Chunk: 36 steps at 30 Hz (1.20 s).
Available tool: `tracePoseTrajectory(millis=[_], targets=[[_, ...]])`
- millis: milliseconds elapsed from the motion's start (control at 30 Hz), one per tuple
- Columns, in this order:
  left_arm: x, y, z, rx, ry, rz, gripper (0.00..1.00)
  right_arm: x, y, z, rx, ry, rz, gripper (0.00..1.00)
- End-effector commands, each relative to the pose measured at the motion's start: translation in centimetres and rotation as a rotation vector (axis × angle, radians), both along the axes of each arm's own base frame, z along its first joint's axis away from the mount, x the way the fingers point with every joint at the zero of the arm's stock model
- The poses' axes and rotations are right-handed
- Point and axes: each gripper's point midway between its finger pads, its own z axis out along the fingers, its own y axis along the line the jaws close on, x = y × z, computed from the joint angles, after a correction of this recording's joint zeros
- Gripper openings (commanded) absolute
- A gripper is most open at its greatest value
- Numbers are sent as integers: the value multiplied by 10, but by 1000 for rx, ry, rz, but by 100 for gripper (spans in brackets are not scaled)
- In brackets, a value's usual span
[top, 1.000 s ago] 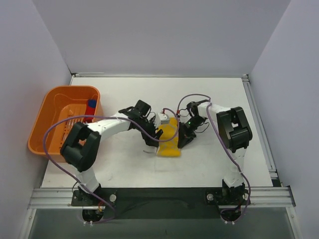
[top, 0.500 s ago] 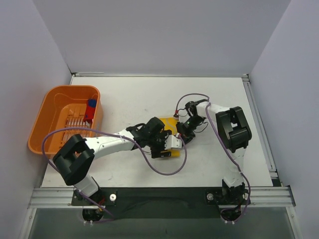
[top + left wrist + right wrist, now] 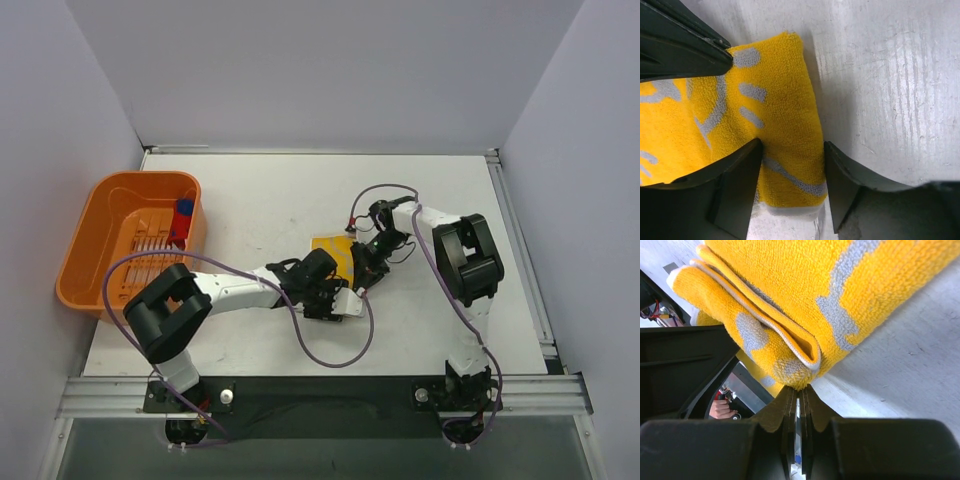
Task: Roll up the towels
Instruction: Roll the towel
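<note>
The yellow towel (image 3: 330, 252) with pale grey marks lies folded at the middle of the table. My left gripper (image 3: 334, 281) reaches it from the near side. In the left wrist view its two fingers stand against both sides of the towel's (image 3: 785, 125) thick folded end, which fills the gap of the gripper (image 3: 792, 170). My right gripper (image 3: 361, 264) is at the towel's right side, shut. Its tips (image 3: 799, 389) touch the layered fold of the towel (image 3: 805, 285), and no cloth shows between them. The red and blue towel (image 3: 183, 220) lies in the tub.
The orange plastic tub (image 3: 75, 250) stands at the table's left edge. A purple cable (image 3: 335, 357) loops over the table in front of the left gripper. Grey walls close in the table at the back and on both sides.
My left arm has swung round from the towel's left side to its near side. The towel now lies shorter and further back. The right gripper has barely moved.
</note>
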Motion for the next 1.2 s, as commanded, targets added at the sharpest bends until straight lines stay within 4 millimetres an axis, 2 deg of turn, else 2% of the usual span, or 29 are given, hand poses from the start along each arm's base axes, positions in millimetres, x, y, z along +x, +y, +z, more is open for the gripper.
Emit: tracePoseTrajectory(millis=[0,33,67,167,200,233,267,300,333,367,400,433,467,500,533,567,600,633,667,767,800,933,1000,1100,1167], targets=[[-5,4,-10,43,32,-14,57,-2,1,14,-1,20,-2,2],[-6,3,-13,50,50,-17,53,-1,3,16,10,17,-2,2],[-6,3,-14,53,65,-9,43,0,3,18,16,11,-2,4],[-12,3,-11,62,183,-5,29,3,1,31,59,-22,-15,13],[-18,11,-11,97,245,5,22,8,-1,33,75,-49,-26,18],[-15,7,-10,100,282,13,18,16,-7,37,86,-76,-57,22],[-19,5,-7,87,343,6,14,16,-12,45,104,-104,-81,25],[-18,15,-9,107,410,49,9,27,-14,49,134,-163,-106,29],[-17,5,-4,80,467,45,7,37,-23,56,166,-228,-156,36],[-16,5,-2,72,510,55,7,41,-27,60,179,-257,-172,39],[-12,12,-4,71,579,98,6,46,-34,64,190,-279,-198,41],[-4,5,5,40,605,107,6,48,-35,74,219,-310,-204,42],[-9,10,11,29,708,122,6,47,-35,78,237,-315,-208,42],[-9,11,5,44,767,131,6,47,-36,82,253,-326,-209,43],[-3,7,11,24,792,129,6,48,-36,90,272,-356,-213,43],[-10,8,17,20,871,133,6,41,-33,92,306,-343,-210,43],[-7,11,10,25,917,158,6,38,-31,95,321,-335,-227,43],[-3,8,13,12,942,168,6,39,-26,99,348,-362,-227,42],[-5,8,10,14,997,183,6,31,-23,96,357,-316,-251,43],[6,10,11,-8,1047,232,7,24,-11,89,375,-308,-242,43],[7,10,8,-14,1077,243,7,16,-8,82,377,-264,-257,43],[17,17,5,-29,1131,293,8,21,2,74,427,-268,-293,43],[19,20,1,-24,1158,308,9,16,0,68,433,-281,-303,42],[19,24,-6,-11,1198,321,9,13,-10,84,448,-460,-251,43],[16,28,-10,8,1228,331,9,6,-23,79,389,-545,-177,45]])
